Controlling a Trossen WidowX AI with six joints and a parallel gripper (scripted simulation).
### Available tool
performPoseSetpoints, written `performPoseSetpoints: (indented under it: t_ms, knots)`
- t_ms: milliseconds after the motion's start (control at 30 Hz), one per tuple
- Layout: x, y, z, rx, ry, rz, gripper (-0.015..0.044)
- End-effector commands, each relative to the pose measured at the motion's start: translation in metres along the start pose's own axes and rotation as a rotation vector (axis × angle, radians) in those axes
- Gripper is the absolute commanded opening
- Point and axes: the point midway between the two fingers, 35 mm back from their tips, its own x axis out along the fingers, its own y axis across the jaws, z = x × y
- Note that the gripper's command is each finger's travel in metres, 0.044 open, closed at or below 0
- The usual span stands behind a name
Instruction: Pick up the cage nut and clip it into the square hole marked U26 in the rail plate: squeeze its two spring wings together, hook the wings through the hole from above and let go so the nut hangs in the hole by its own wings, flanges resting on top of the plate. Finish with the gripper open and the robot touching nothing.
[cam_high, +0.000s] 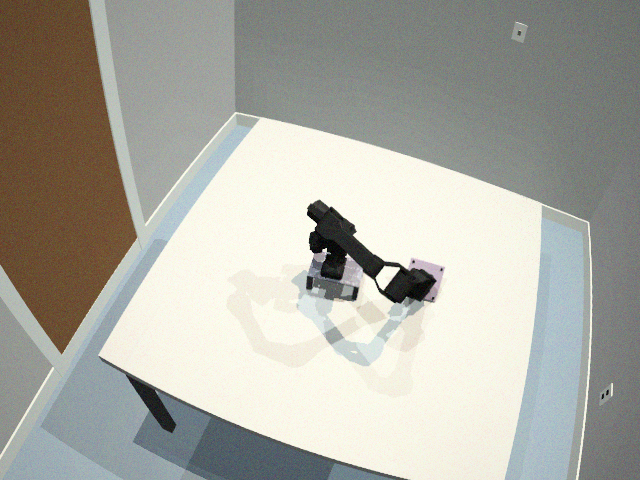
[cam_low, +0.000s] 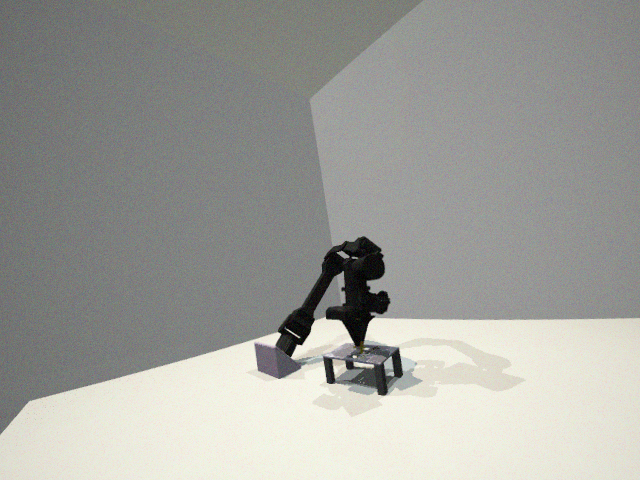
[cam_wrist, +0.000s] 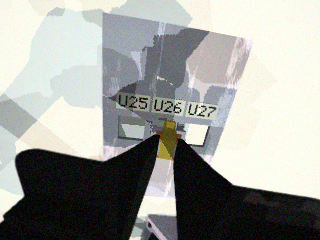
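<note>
Broad pale tabletop, then glossy, streaky plate on dark square legs. Near-shut gripper, tapered and matt black, pinching the small yellow nut at U26 (seating depth impossible to tell). Picking up done; apparently left: clipping confirmed, letting go, backing off.

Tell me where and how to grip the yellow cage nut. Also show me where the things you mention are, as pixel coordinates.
Grip the cage nut (cam_low: 361, 347) (cam_wrist: 168, 145) by its two opposite sides, coming from straight above: it stands upright and narrow over the rail plate (cam_low: 336, 354) (cam_wrist: 120, 40), where the fingers (cam_low: 357, 330) already pinch it.
</note>
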Motion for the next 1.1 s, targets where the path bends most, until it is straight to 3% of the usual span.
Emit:
performPoseSetpoints:
  t_ms: [0,1067]
  knots:
    - [0.0003,-0.0013,-0.0004,0.000,0.003,-0.006,0.0037]
    - [0.0007,0.0004,-0.0004,0.001,0.003,-0.040,0.0037]
